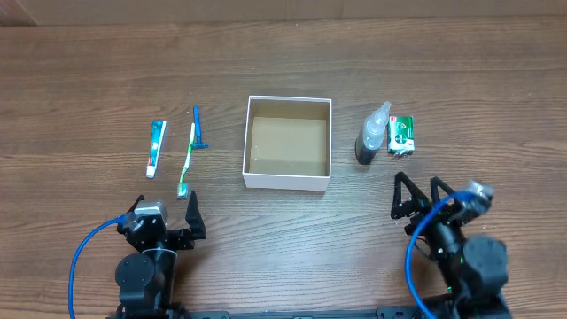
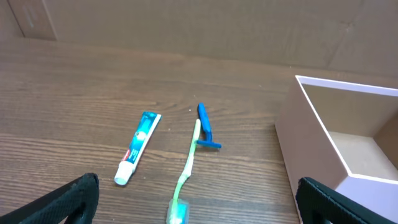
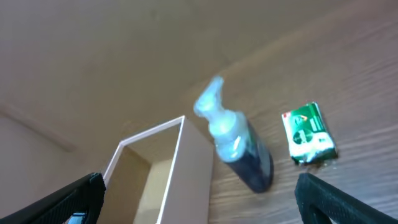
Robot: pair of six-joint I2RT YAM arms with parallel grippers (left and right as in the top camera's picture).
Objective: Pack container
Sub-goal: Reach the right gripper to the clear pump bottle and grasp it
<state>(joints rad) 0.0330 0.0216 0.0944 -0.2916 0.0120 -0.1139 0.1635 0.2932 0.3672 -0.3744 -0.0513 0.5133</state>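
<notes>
Judging from the overhead view, the coming move is thought to turn on the dark bottle or the green packet near the right gripper, while the green plastic toothbrush (image 1: 187, 162) is found at 12 o'clock from the left gripper (image 1: 166, 206) and just ahead of it, its long axis run roughly from 12 to 6 o'clock with the bristled head at the near end. The fingers of the left gripper are held apart and nothing is held between them; the right gripper (image 1: 417, 188) is likewise spread and empty. The square, shallow white cardboard container with a brown floor (image 1: 285, 181) is set at the middle of the wooden table (image 1: 496, 80), at about 2 o'clock from the left gripper and 10 o'clock from the right, and nothing is seen inside it. A small white and teal toothpaste tube (image 1: 156, 148) is laid at 11 o'clock from the left gripper, parallel to the toothbrush and apart from it. A blue plastic razor (image 1: 198, 128) is placed against or just beside the toothbrush's far end, so a grasp nearer the head would be safer. A dark bottle with a clear pointed cap (image 1: 372, 135) and a green packet (image 1: 402, 135) are stood close together at 11 to 12 o'clock from the right gripper. No obstacle is seen between either gripper and its nearest items.
</notes>
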